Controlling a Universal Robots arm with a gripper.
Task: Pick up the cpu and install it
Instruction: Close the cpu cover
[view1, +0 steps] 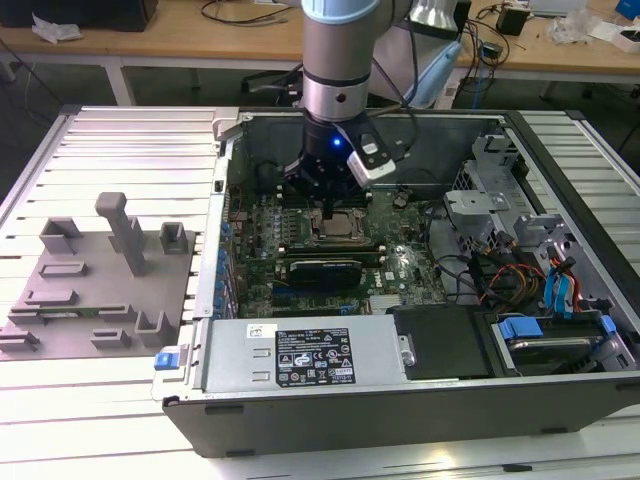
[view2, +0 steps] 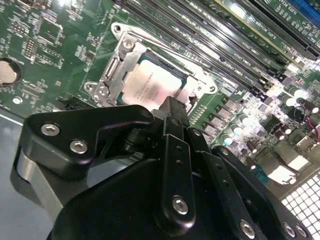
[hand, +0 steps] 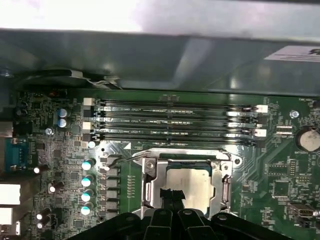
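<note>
The cpu (view2: 152, 82) lies inside the socket (view2: 117, 65), and my gripper (view2: 172, 106) is right over it.

The silver chip sits flat within the socket's metal frame. The jaws are narrow, almost together at the chip's edge, and hold nothing that I can see. I cannot tell if they touch it. To do this well, I think the chip must lie flat and square in the socket, with no corner up and no hard push. The socket is on the green board (view1: 400, 265) inside the open case (view1: 420, 400). Well apart from the socket, outside the case, the grey tray (view1: 60, 330) with its blocks and posts sits on the tabletop (view1: 100, 410).
</note>
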